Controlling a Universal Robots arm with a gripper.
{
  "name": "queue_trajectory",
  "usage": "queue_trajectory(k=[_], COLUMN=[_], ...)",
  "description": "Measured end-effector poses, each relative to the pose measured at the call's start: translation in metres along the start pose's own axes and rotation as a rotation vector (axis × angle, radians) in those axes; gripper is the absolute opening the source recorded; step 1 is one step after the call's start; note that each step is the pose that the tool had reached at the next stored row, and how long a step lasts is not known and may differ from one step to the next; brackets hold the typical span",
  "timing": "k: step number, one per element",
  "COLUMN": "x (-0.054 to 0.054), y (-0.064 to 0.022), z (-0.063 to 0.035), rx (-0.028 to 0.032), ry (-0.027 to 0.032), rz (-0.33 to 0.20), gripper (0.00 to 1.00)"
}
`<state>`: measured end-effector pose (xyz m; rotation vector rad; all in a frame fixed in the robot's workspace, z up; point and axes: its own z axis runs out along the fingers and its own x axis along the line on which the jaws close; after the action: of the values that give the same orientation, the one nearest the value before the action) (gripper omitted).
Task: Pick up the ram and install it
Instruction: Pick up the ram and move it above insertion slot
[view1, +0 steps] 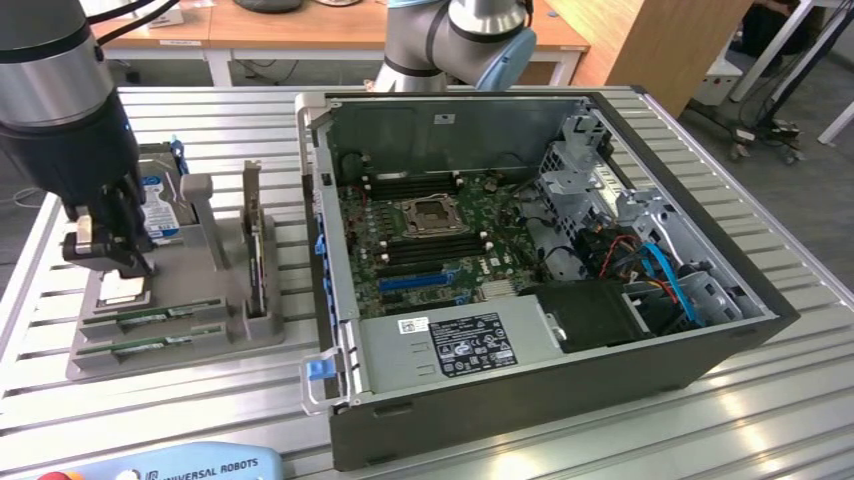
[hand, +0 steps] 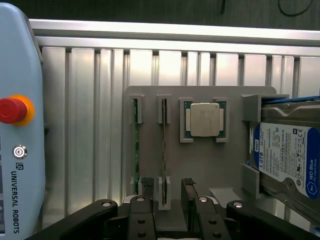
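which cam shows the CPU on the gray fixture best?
Wrist view: the CPU faces the camera squarely in the gray fixture, whole lid visible. Exterior view shows it slanted, beside the open gripper.

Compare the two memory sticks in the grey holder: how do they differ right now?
The stick nearer the processor lines up between the fingers of the open gripper. The outer stick sits outside them. The outer stick's top edge looks green, while the nearer stick's looks darker. The processor lies flat beside the nearer stick. Both sticks stand on edge in parallel slots of the grey holder, and neither is gripped.
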<state>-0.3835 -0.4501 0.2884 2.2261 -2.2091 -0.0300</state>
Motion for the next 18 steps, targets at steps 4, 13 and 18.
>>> queue_trajectory(k=[4,13,18], x=[0.004,0.010,0.014], y=[0.0000,0.0001,0.0001], z=[-0.0001,-0.0001,-0.0001], rx=[0.0000,0.0000,0.0000], ry=[-0.0001,-0.0002,-0.0005], rz=[0.000,0.000,0.000], gripper=[0.36,0.36,0.36])
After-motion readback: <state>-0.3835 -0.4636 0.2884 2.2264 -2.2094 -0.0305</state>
